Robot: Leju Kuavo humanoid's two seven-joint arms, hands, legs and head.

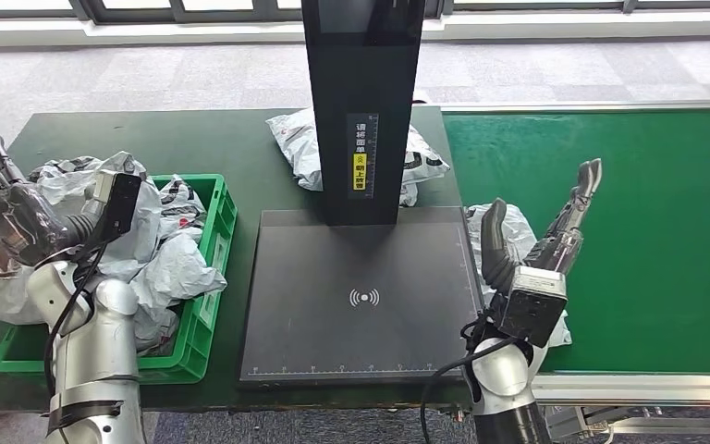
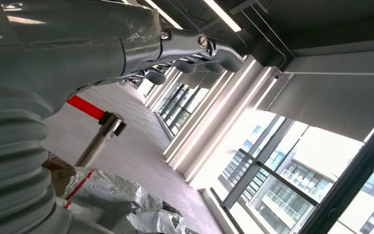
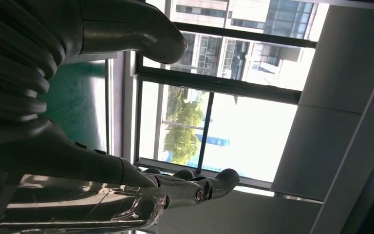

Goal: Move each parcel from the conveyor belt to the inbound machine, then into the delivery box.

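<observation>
From the head view I have my left hand (image 1: 5, 203) raised above the green crate (image 1: 211, 277) at the left end of the dark table (image 1: 194, 139), fingers spread and upright, nothing in them. The crate sits near the table's front left corner, heaped with crumpled white and grey parcels (image 1: 171, 259), some spilling over its left rim. My right hand (image 1: 536, 240) is lifted over the left edge of the green conveyor belt (image 1: 629, 231), palm turned inward, fingers straight and apart, thumb standing off from them, holding nothing. Just under it I see a white parcel (image 1: 518, 227) lying on the belt's left edge, next to the scanner platform's right side. The inbound machine's black platform (image 1: 361, 296) lies at the table's front edge between crate and belt, its column (image 1: 362, 102) rising at the back. Behind that column another parcel (image 1: 300, 143) rests on the table, partly hidden. In the wrist views both hands point up toward the windows and ceiling, fingers extended.
</observation>
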